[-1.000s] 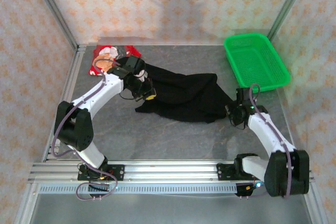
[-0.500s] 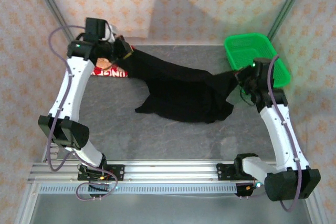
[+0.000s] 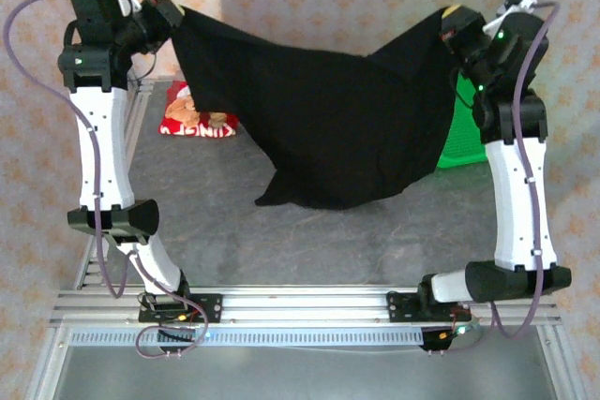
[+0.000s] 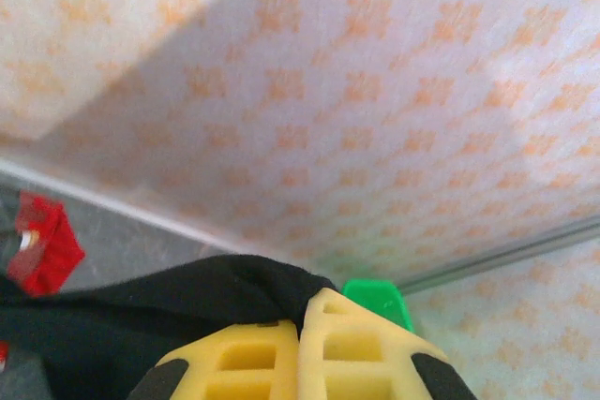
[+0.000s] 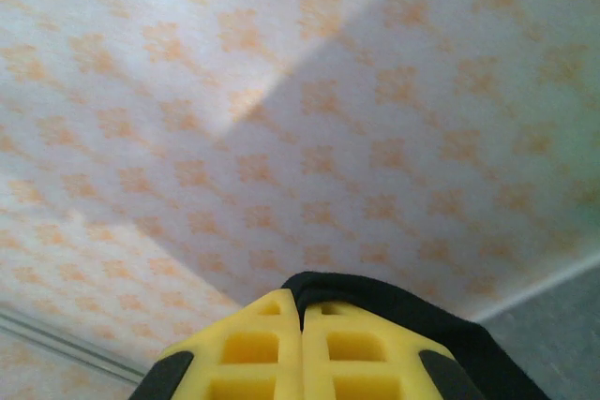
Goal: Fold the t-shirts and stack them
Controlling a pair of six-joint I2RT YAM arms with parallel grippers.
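Note:
The black t-shirt (image 3: 323,133) hangs spread in the air between both raised arms, its lower hem dangling just above the table. My left gripper (image 3: 173,14) is shut on its upper left corner, the cloth (image 4: 141,306) pinched between the yellow fingers (image 4: 234,362). High on the right, my right gripper (image 3: 448,23) is shut on the other upper corner, with black cloth (image 5: 450,325) coming out from the tips. The red t-shirt (image 3: 195,117) with its printed figure lies crumpled at the back left of the table, partly hidden behind the black one.
A green mesh basket (image 3: 459,128) stands at the back right, mostly hidden behind the hanging shirt and the right arm. Patterned walls close the back and sides. The grey table (image 3: 281,241) lies bare in front of the shirt's hem.
Both arms have risen steeply from the table, lifting the black t-shirt by its two corners until it hangs stretched between them. The red t-shirt has stayed where it was.

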